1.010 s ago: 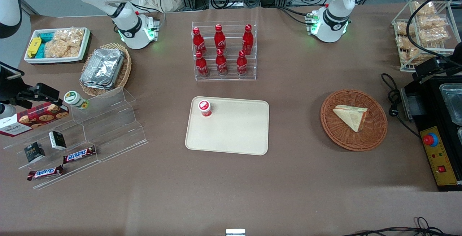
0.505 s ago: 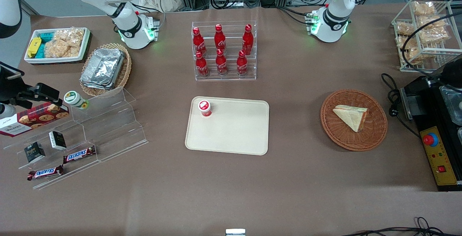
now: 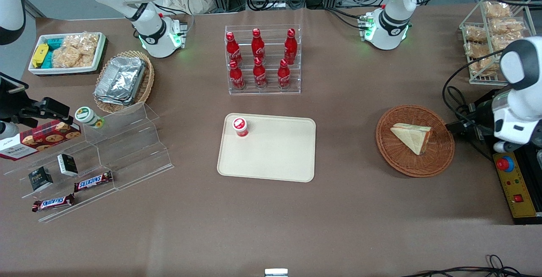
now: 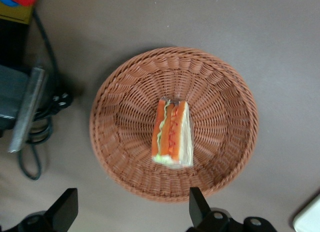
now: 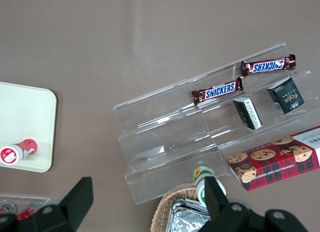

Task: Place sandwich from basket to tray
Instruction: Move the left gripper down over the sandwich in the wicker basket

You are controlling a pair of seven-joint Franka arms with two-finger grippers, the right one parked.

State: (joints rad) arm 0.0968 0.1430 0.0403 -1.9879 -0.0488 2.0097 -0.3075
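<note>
Sandwich lies untouched in the round wicker basket, well apart from the cream tray, which holds a small red-capped bottle. Since a second ago, the working arm has swung in beside the basket. Its tool hovers above the sandwich, fingers spread wide, holding nothing: approach begun, grasp pending.

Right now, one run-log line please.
phase: approach | end effector: open, above basket | sandwich: in basket | tray: holds red-capped cup

Reddish-brown woven basket, pale sandwich (orange-red filling), black gripper
</note>
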